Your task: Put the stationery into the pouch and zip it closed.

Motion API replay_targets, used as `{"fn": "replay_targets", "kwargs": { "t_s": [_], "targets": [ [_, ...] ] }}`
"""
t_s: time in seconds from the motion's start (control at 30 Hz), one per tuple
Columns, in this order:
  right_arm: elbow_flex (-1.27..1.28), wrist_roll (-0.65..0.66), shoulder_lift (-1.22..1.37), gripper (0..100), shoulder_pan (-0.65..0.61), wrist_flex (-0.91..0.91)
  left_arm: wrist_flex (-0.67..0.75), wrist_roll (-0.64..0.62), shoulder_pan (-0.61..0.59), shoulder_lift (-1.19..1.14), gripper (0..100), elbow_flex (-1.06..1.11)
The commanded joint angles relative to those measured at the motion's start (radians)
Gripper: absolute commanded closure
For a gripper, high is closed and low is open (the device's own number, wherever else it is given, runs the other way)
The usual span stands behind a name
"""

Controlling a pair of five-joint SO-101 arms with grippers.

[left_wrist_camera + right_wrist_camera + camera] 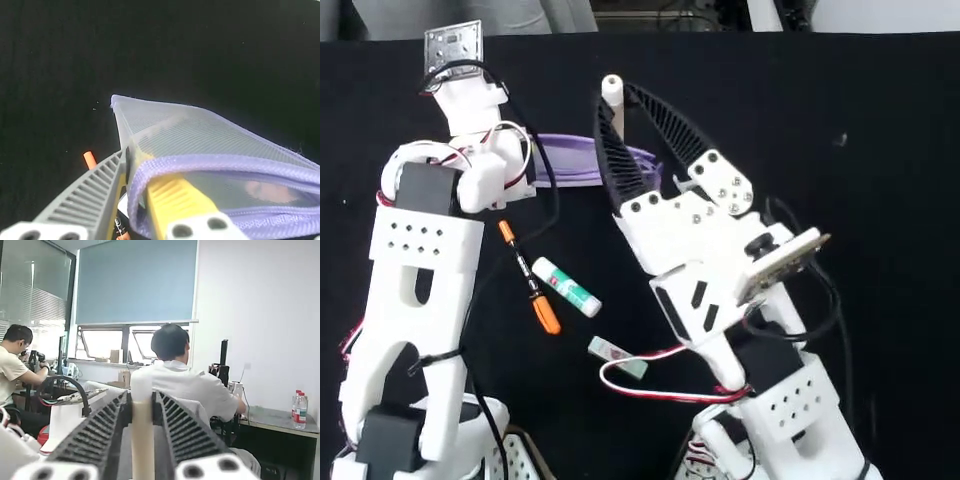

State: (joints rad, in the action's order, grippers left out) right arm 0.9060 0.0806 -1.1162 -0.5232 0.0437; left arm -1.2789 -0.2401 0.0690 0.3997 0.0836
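- The black table (880, 150) has wide bare cloth beyond the right gripper (618, 100).
- The pouch (200, 140) is clear mesh with a lilac rim and its mouth is unzipped. The left gripper (131, 159) pinches that rim, one jaw inside and one outside.
- The cream stick (142, 430) stands upright, clamped between the right jaws, near the pouch's end.
- The orange pen (527, 275), glue stick (567, 287) and eraser (617, 357) lie loose on the cloth, well apart from both pairs of jaws, back toward the arm bases.
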Motion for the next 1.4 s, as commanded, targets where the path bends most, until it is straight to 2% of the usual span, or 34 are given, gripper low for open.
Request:
{"fn": "replay_targets", "kwargs": {
  "t_s": [0.0,0.2,0.63,0.87,1.13,1.27,1.37],
  "targets": [
    [0.03,-0.006,-0.022,98.7,-0.02,0.098,0.028,-0.012,0.008,0.003,97,0.015],
    [0.11,-0.002,-0.022,98.7,-0.017,0.322,0.025,-0.009,0.01,0.003,97,0.019],
    [0.105,0.002,0.061,98.7,-0.014,0.336,0.018,-0.008,0.01,0.003,97,0.013],
    [0.134,-0.002,0.283,98.8,0.055,0.543,0.021,-0.012,0.01,0.003,97,0.012],
    [0.2,0.002,0.32,98.8,0.057,0.555,0.025,-0.014,0.007,0.003,97,0.012],
    [0.236,0.003,0.314,98.1,0.057,0.552,0.021,-0.014,-0.038,0.0,97,-0.015],
    [0.237,0.003,0.312,89.7,0.055,0.549,0.018,-0.015,-0.071,-0.002,97,-0.031]
  ]
}}
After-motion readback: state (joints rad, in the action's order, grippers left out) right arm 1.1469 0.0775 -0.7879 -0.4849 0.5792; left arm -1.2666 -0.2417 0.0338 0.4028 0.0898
